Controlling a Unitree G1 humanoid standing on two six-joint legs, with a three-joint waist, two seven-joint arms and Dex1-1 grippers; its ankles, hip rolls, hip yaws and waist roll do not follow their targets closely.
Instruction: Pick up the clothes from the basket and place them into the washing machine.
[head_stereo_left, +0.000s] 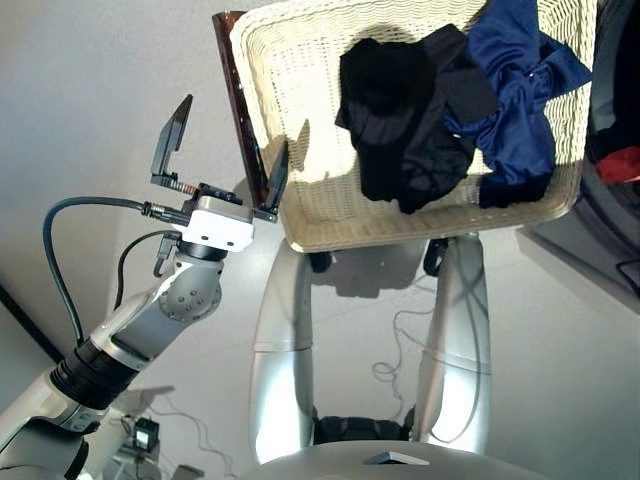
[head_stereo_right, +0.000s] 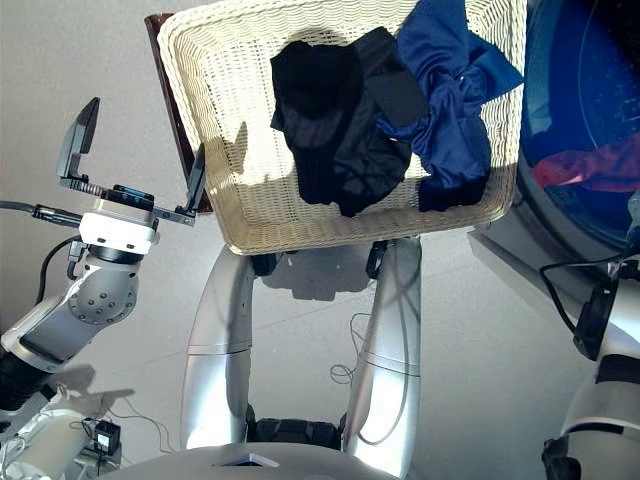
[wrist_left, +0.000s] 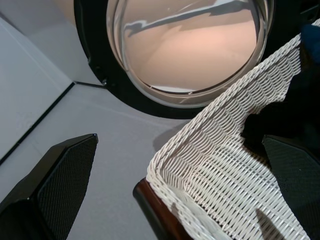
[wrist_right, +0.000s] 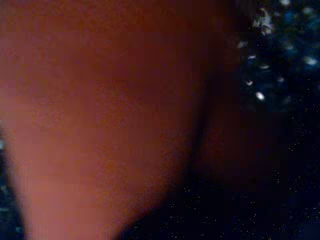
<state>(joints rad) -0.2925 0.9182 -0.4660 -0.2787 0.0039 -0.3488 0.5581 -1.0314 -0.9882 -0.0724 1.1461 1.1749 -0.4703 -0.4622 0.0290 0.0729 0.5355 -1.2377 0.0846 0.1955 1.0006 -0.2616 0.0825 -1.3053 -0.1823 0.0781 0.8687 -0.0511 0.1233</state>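
Observation:
The cream-white wicker basket fills the upper middle of the eye views. A black garment lies in its middle, and a navy blue garment is bunched against its right side. My left gripper is open, one finger on each side of the basket's near-left rim, holding nothing. On the right is the washing machine's dark drum with coral-red cloth inside. My right arm reaches up towards it. Red cloth fills the right wrist view. The machine's glass door shows in the left wrist view.
A dark brown board runs along the basket's left side, under the rim. Black castors sit below the basket. Thin cables trail on the grey floor, and a small black device lies at the lower left.

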